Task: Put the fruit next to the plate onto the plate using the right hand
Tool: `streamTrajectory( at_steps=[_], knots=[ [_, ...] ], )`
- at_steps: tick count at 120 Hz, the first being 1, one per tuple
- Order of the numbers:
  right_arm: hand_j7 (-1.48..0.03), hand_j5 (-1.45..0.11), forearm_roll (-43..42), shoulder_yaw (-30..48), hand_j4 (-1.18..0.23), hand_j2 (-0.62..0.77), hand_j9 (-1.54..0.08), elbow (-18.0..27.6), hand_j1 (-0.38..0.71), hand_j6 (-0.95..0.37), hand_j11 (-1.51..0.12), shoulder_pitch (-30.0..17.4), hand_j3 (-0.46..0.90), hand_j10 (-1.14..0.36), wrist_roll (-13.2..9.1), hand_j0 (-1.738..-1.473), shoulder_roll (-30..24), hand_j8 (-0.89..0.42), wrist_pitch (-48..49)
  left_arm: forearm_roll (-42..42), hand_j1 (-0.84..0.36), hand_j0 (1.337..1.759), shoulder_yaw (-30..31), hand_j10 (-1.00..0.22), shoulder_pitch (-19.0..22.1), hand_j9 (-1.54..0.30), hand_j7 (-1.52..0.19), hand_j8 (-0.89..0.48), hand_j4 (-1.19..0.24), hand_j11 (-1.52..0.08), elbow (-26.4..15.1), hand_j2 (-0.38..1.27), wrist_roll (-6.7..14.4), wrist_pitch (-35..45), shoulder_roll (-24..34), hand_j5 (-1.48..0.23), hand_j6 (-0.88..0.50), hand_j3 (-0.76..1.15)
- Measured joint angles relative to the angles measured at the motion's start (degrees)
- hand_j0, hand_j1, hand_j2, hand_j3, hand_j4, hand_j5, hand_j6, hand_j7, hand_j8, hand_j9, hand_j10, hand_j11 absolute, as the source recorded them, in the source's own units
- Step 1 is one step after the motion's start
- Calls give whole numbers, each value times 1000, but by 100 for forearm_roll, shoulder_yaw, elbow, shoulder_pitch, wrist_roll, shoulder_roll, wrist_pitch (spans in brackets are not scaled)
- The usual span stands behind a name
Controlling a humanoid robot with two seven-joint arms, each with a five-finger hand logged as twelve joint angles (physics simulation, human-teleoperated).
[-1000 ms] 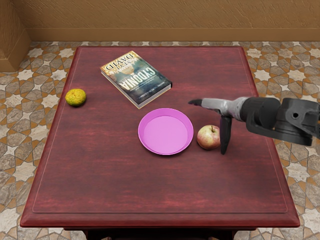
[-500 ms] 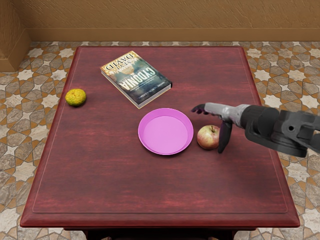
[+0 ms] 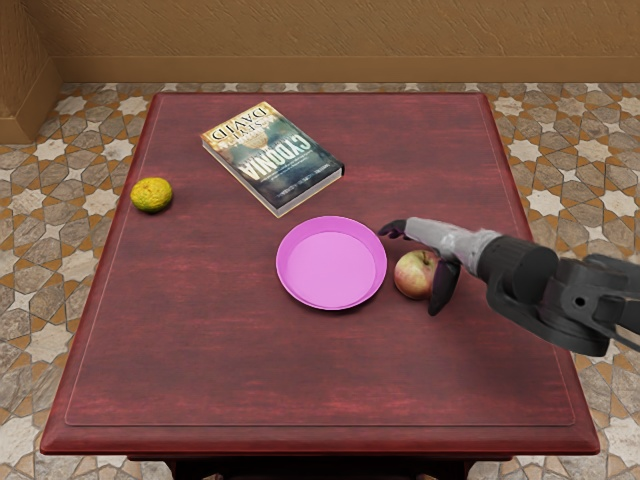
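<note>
In the head view I see my right hand (image 3: 441, 250) spread and unclenched, fingers either side of the apple (image 3: 414, 274). The apple sits on the table (image 3: 200, 340) just right of the pink plate (image 3: 331, 265), outside its rim. A book (image 3: 271, 155) lies behind the plate to its left.

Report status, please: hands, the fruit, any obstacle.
Right hand open, straddling apple; left not in view. Apple on table beside plate, not on it. Nothing between apple and plate.
</note>
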Motion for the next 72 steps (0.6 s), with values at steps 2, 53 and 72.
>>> streamTrajectory(
  at_steps=[2, 53, 72],
  knots=[
    [-236, -237, -23, 9, -185, -34, -237, 13, -132, -187, -237, -16, 0, -184, 0, -1658, -3, -186, -8, 0, 339, 1658, 0, -9, 0, -11, -11, -9, -9, -11, 0, 2, 0, 0, 0, -11, -9, 0],
    [-243, -243, -285, 60, -190, -35, -243, 48, -127, -192, -243, -261, 0, -189, 0, -1658, -23, -191, -263, 0, 339, 1658, 0, -9, 0, -11, -11, -9, -9, -11, 0, 2, 0, 0, 0, -11, -9, 0],
    [-285, -285, -338, 62, -222, -41, -285, 35, -88, -224, -285, -297, 0, -222, 0, -1658, -17, -223, -286, 0, 339, 1658, 0, -9, 0, -11, -11, -9, -9, -11, 0, 2, 0, 0, 0, -11, -9, 0]
  ],
)
